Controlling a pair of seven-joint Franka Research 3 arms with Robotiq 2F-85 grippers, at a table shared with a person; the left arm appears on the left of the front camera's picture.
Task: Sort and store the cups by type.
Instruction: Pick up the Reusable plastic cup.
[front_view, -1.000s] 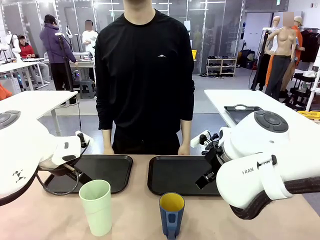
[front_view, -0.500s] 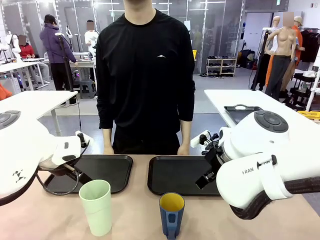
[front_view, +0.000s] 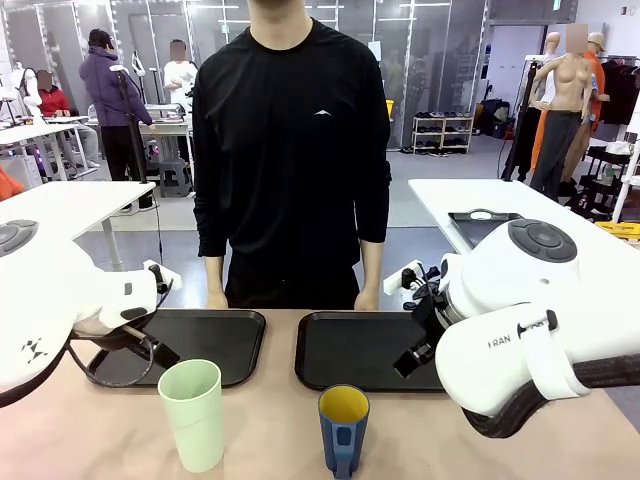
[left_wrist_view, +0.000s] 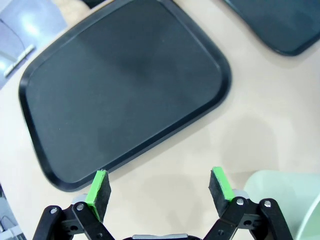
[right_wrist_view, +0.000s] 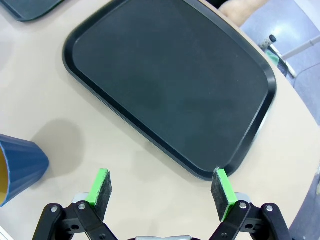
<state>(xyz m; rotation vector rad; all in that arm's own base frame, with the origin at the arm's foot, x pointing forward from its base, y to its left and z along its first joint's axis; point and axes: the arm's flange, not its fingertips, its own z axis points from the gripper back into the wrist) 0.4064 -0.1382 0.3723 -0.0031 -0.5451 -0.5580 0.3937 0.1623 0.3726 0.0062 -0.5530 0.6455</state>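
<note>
The pale mint-green tumbler (front_view: 192, 413) stands upright on the table's near left, in front of the left black tray (front_view: 225, 340). To its right, the dark blue mug (front_view: 343, 428) with a yellow inside stands in front of the right black tray (front_view: 345, 350), its handle facing the camera. My left gripper (left_wrist_view: 160, 186) hangs open over the bare table at the near edge of the left tray (left_wrist_view: 125, 90), with the tumbler's rim (left_wrist_view: 287, 197) just beside one finger. My right gripper (right_wrist_view: 162, 191) is open above the table beside the right tray (right_wrist_view: 170, 85); the mug (right_wrist_view: 20, 167) stands apart, off to one side.
A person in black stands at the far edge of the table with both hands (front_view: 368, 299) resting by the trays. Both trays hold nothing. A white table with a dark tray (front_view: 480, 222) stands at the back right.
The left arm has shifted slightly toward the picture's left and the right arm a touch to the right. Cups, trays and the person have stayed put.
</note>
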